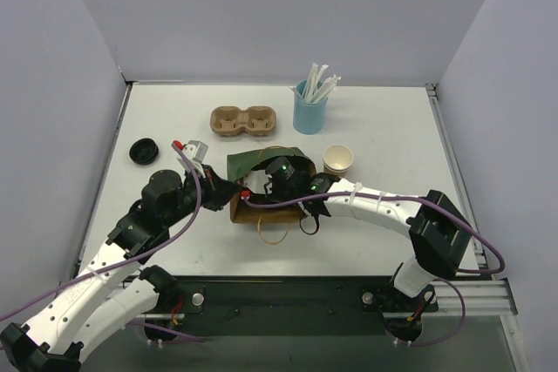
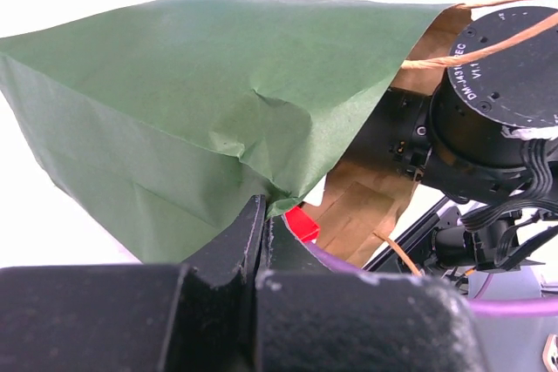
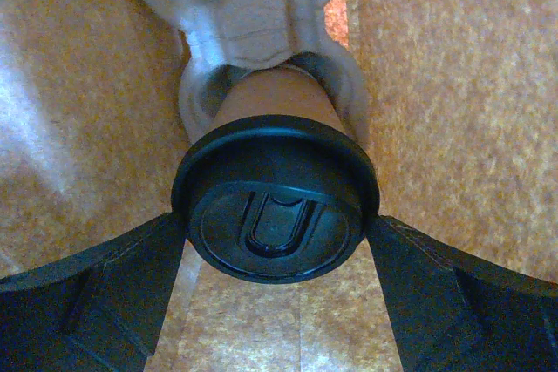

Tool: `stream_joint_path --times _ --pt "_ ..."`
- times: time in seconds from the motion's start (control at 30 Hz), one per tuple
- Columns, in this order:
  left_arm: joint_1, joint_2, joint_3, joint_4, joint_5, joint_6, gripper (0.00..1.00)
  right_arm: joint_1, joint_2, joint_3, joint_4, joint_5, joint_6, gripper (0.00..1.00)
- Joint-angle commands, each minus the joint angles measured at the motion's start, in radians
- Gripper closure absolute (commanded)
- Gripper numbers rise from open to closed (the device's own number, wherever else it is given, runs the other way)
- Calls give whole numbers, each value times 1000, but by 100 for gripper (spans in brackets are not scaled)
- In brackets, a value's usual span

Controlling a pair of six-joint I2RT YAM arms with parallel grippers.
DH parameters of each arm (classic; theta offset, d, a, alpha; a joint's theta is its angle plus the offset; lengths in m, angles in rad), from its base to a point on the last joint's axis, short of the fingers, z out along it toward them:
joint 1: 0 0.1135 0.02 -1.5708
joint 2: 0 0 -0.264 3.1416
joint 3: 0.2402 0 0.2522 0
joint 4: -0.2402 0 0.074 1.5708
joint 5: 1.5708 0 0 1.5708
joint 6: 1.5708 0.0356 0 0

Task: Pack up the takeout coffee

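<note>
A stack of paper cups stands on the table just right of the bag. The paper bag [image 1: 261,163], brown with a green sheet at its mouth, stands upright. My left gripper [image 1: 228,187] is shut on the edge of the green sheet [image 2: 266,215]. My right arm reaches into the bag, and its gripper does not show from above. Inside, my right gripper [image 3: 277,219] stands open, its fingertips right beside the rim of a black lid [image 3: 275,206]. That lid caps the takeout coffee, a brown cup [image 3: 279,98] seated in a pale moulded holder [image 3: 253,23].
A brown two-hole pulp carrier [image 1: 243,121] lies behind the bag. A light-blue cup of white straws [image 1: 309,109] stands at the back right. A loose black lid [image 1: 143,152] sits at the far left. The bag's twine handle [image 1: 272,231] trails toward the near edge.
</note>
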Motion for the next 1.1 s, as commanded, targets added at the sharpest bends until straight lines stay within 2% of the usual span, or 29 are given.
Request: stream_joint_path --times 0.0,0.27,0.37,0.4,0.53,0.67,0.73,1.07 --pt "1 -3 59 -25 -16 -14 100 -19 -57 51 -77 4 34 10" --pt "1 11 95 -67 -29 -7 100 -30 -101 87 -184 4 69 11" --pt "1 21 118 -87 -34 -9 100 -30 -118 111 -238 1 89 10" --pt "1 23 122 -88 -32 -9 100 -30 -121 116 -249 -2 95 6" --pt "1 35 136 -88 -26 -7 100 -30 -127 150 -321 -11 119 6" --pt "1 46 151 -85 -14 -9 100 -28 -130 171 -350 -7 137 6" --pt "1 48 151 -84 -11 -11 100 -28 -132 176 -353 -8 138 0" --pt "1 52 153 -91 -3 -9 100 -27 -124 222 -365 -36 138 0"
